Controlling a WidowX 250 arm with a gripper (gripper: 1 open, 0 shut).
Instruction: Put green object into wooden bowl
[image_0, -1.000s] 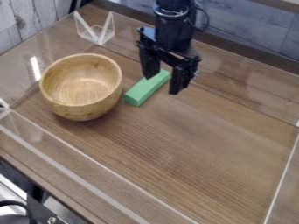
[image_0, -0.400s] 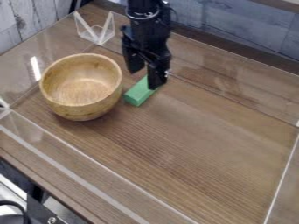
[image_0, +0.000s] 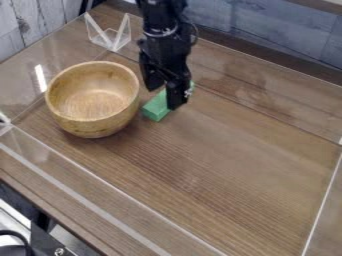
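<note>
Currently gripper (image_0: 166, 92) open, jaws straddling green object (image_0: 158, 108), block on bench (image_0: 227, 150) just right of wooden bowl (image_0: 92, 97). Bowl empty. Grasp, lift, drop all remaining.

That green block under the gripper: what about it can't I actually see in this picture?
- Far end of the green block, camera view: covered by the gripper.
- Whether the gripper's fingers touch the block: hidden by the gripper's own body.
- Side of the block facing the bowl: too small to tell whether a gap separates them.
</note>
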